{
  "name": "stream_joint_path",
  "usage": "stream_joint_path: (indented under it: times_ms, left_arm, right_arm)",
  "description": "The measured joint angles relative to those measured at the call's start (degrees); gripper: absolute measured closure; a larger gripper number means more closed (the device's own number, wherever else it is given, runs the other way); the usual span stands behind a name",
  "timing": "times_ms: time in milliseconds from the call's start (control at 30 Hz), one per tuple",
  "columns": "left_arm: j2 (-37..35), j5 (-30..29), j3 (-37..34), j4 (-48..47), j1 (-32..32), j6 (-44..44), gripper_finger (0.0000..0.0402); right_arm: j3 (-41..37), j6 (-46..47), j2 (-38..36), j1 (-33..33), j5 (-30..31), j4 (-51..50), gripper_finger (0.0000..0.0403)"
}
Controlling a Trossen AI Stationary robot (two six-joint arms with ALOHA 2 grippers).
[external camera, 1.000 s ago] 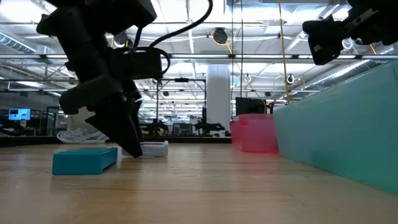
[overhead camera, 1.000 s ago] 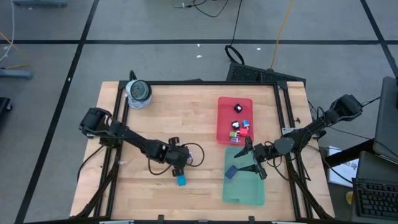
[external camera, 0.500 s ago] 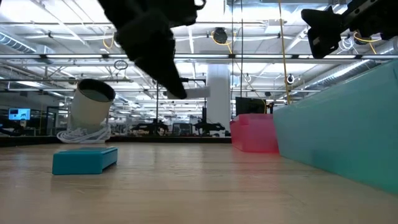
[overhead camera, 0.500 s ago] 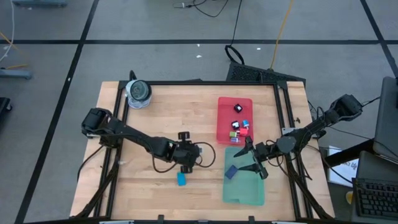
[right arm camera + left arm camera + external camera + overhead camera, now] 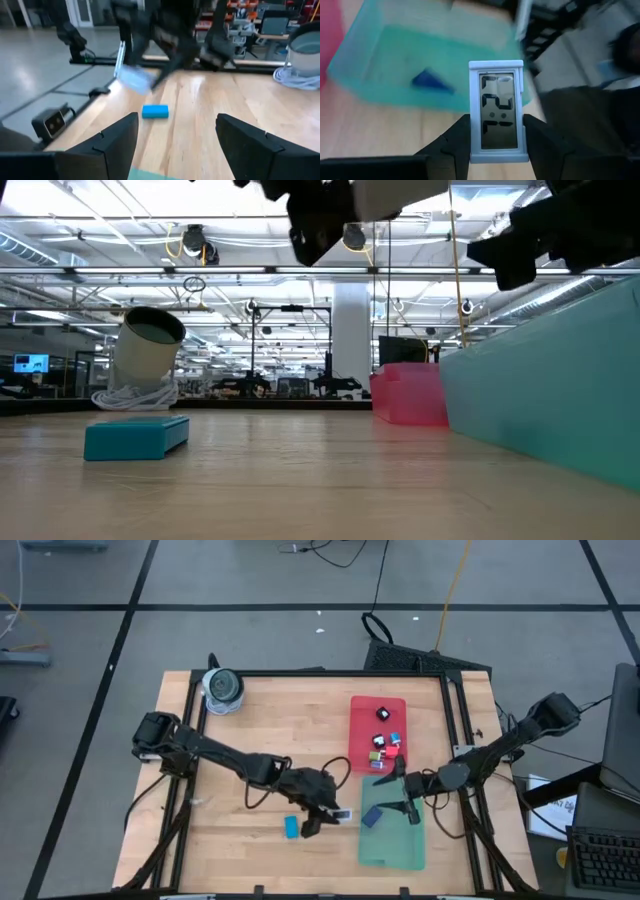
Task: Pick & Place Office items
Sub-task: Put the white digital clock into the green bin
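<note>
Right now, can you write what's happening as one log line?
left claw: holding white digital clock, near green tray | right claw: open, over tray | blue bar: on table

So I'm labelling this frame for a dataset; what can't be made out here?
- Low view: the left hand and its white clock are cut off by the top edge.
- Low view: the green tray's wall hides its contents.
- High view: pieces in the red tray are too small to identify.
- Right wrist view: the clock and left arm are motion-blurred.
- Left wrist view: the blue piece is blurred.

White clock [image 5: 496,111] aloft; blue bar [image 5: 291,827] flat.
</note>
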Motion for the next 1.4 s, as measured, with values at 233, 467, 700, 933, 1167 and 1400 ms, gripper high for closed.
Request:
stream_joint_path:
  times_ms: [233, 467, 700, 933, 1167, 1400]
  left_arm:
    - [-0.09, 2.66, 0.04, 3.53, 0.69, -0.02, 0.0248]
    - [-0.09, 3.14, 0.04, 2.12, 1.18, -1.05, 0.0239]
    - [-0.09, 1.66, 0.04, 1.58, 1.46, -1.2, 0.0249]
    - [-0.09, 1.57, 0.04, 1.25, 1.55, -1.45, 0.0233]
    - [-0.09, 1.61, 0.04, 0.79, 1.57, -0.94, 0.0249]
    - [-0.09, 0.91, 0.04, 0.61, 1.55, -1.45, 0.0226]
  right_arm:
    - [0.46, -7.07, 6.7, 0.02, 2.32, 6.83, 0.0149]
    - [6.85, -24.62, 14.36, 0.52, 4.44, 5.37, 0.0149]
    - [15.1, -33.07, 22.44, 1.18, 4.9, 5.93, 0.0149]
    - [18.16, -36.39, 24.83, 1.2, 6.13, 5.82, 0.0153]
    - [18.18, -38.31, 24.79, 2.09, 6.32, 5.32, 0.021]
    - [18.18, -39.47, 24.77, 2.64, 6.15, 4.64, 0.0304]
